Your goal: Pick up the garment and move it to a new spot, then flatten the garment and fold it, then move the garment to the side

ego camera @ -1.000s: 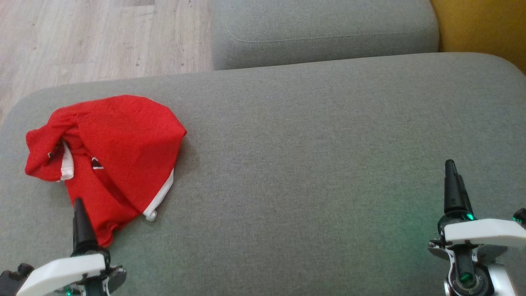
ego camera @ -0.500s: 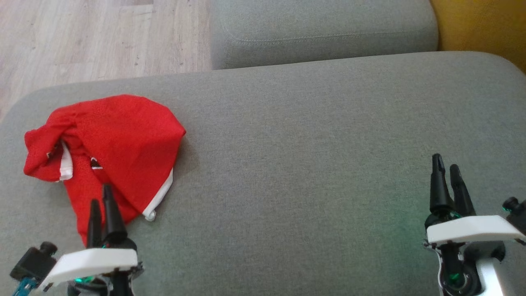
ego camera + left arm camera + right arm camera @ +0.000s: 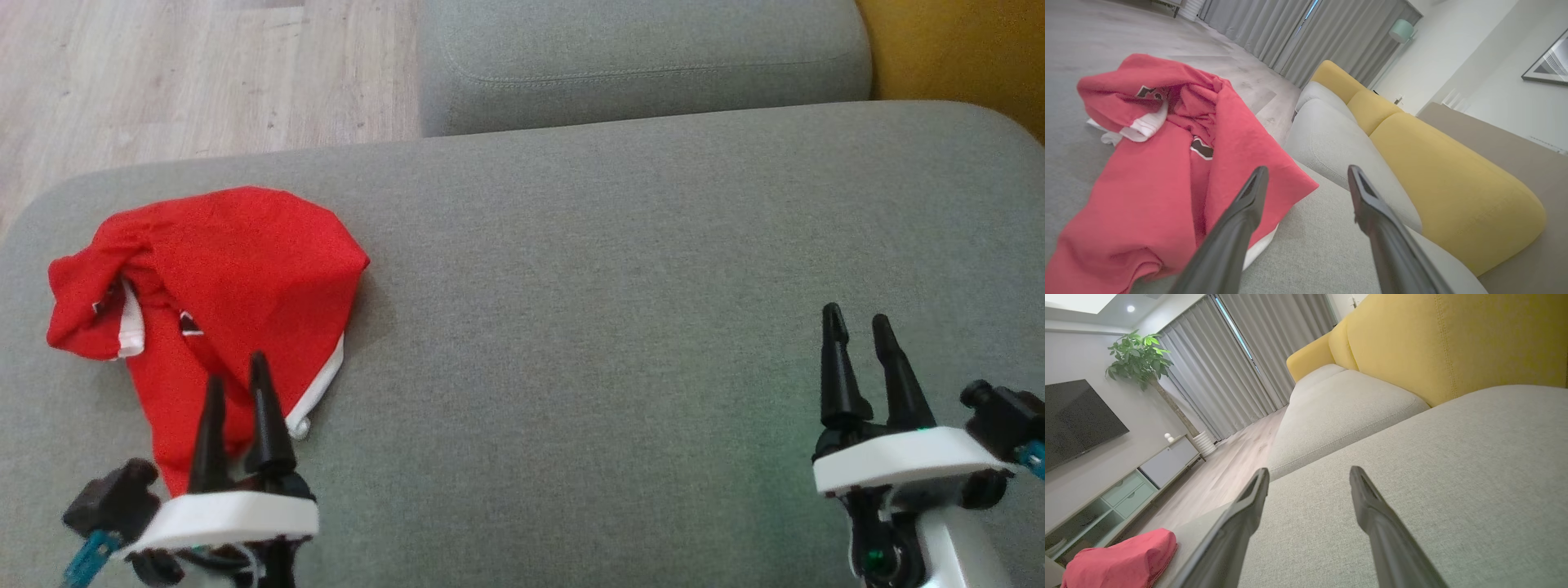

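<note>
One red garment (image 3: pixel 237 278) lies crumpled in a loose heap on the left end of the large grey cushion (image 3: pixel 612 327), not flattened and not folded. White trim (image 3: pixel 325 382) edges its right side, and a small dark and white mark shows in a crease near its middle. Its narrow near end trails toward the cushion's front edge. Wooden floor (image 3: pixel 163 73) is visible beyond the cushion's far left corner.

Left gripper (image 3: pixel 237 369) stands at the cushion's front left, fingers pointing away from the robot and overlapping the garment's near end in the head view. Its two fingers are spread apart with nothing between them. The left wrist view shows one finger (image 3: pixel 1241 216) crossing in front of the red cloth and the other over bare grey fabric; whether either touches the cloth cannot be told.

Middle of the cushion is bare grey fabric. A second grey cushion (image 3: pixel 637 57) sits just behind its far edge.

Right gripper (image 3: pixel 856 314) stands over the cushion's front right part, well apart from the garment, fingers spread and holding nothing. Yellow upholstery (image 3: pixel 963 49) shows beyond the cushion's far right corner
</note>
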`<state>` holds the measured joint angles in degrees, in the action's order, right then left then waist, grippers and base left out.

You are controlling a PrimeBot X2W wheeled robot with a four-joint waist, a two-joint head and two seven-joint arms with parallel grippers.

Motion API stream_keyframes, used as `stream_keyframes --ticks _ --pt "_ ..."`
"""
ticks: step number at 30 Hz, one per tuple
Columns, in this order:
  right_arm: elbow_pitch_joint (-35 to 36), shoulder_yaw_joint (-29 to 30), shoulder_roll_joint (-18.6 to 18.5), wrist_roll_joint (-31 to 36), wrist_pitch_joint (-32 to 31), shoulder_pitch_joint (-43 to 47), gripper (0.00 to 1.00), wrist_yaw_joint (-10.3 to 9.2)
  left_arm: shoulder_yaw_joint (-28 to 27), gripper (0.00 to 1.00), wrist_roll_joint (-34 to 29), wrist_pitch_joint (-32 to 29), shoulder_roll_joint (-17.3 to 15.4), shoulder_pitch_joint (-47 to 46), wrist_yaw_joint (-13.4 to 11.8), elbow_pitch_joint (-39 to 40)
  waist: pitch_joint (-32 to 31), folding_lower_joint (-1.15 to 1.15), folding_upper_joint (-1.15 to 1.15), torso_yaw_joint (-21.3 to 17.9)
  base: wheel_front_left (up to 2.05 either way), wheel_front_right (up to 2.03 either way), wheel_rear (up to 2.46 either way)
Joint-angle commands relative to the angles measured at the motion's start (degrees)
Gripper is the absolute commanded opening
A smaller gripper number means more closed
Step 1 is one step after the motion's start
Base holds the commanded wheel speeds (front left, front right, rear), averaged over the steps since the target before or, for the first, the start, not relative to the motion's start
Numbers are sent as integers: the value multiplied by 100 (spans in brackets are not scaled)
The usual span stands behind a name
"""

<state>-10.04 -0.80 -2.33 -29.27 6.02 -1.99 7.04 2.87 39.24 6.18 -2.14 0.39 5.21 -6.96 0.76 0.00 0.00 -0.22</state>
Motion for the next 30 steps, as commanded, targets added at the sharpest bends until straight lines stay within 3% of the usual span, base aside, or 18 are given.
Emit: stream_keyframes --ticks 1,30 --pt "228 -125 -38 245 88 -274 100 28 -15 100 -275 77 -55 -125 -6 252 -4 0 0 -2 0 0 0" --pt "370 -477 -47 2581 561 -297 100 38 533 100 -2484 547 -166 -64 -176 449 2 0 0 -34 0 0 0"
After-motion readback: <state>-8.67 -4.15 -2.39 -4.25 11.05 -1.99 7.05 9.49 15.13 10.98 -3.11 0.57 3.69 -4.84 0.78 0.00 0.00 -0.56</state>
